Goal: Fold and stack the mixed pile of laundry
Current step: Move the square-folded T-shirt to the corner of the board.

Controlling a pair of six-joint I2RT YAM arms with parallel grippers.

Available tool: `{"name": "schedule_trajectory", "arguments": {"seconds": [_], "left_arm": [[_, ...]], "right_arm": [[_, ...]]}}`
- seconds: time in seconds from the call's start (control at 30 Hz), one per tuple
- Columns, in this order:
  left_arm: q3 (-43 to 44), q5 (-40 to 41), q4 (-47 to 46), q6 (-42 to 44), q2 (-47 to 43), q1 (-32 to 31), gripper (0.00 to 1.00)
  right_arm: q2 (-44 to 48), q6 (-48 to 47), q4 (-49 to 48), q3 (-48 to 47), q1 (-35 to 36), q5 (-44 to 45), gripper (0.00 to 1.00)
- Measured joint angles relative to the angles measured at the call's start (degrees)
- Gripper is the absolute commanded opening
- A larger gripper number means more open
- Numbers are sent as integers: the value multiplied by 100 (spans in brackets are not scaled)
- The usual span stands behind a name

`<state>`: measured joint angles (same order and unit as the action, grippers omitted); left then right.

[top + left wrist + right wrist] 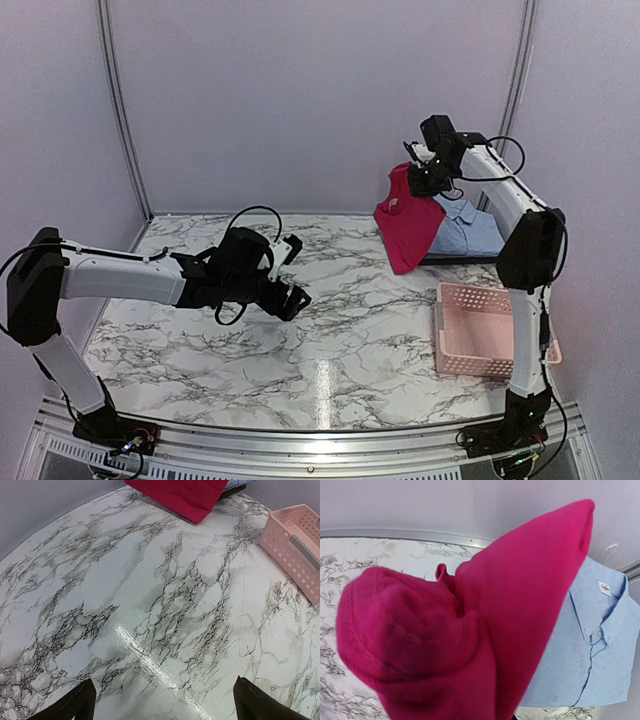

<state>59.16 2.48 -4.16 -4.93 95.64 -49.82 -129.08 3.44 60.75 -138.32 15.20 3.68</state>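
Losing the fingertips of the right gripper point(420, 183) behind bunched cloth in the wrist view. Seeing only a sliver of the dark tray point(457, 260) under the folded light blue shirt point(470, 230) at 2 o'clock on the table point(330, 360). Finding the pink basket point(478, 330) at 4 o'clock, partly screened by the right arm point(527, 325). Clamping the right gripper's jaws on the magenta-red garment point(405, 228), raised at 1 o'clock, lower end draping beside the shirt. Hovering the left gripper point(296, 300) near the middle, fingers point(75, 705) spread wide over bare marble.

Pink lattice basket point(470, 360) sits on marble table point(350, 330).
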Motion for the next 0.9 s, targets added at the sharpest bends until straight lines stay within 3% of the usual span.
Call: {"name": "schedule_trajectory", "arguments": {"seconds": [0.47,0.9], "left_arm": [[0,-50,59,72,26,0,99],[0,-52,131,127,190,0,99]], "right_arm": [[433,212,37,-179,-208,-361,0],[446,168,61,-125,-1333,-1228,0]]}}
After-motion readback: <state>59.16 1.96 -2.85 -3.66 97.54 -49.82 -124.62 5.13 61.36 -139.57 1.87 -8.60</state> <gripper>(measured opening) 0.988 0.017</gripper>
